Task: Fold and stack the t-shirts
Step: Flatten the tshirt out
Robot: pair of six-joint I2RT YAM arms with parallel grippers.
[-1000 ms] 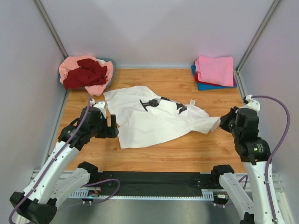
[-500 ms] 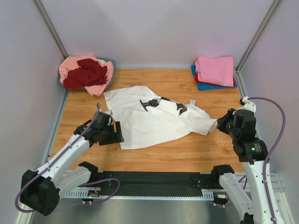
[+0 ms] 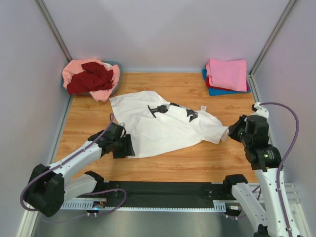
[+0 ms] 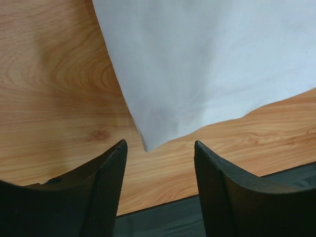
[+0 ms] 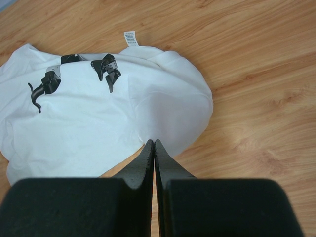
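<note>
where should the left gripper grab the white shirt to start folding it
On the white shirt, grip the pointed near-left corner, coming in low from the near edge. It lies flat and thin, just ahead of the open left gripper, with bare table either side.

Got the left arm stretched out low and forward, left gripper (image 4: 158, 145) tipped down with jaws apart. Got the right arm propped up tall, right gripper (image 5: 154, 143) angled down and inward, fingers (image 5: 147, 163) pressed tight together.
</note>
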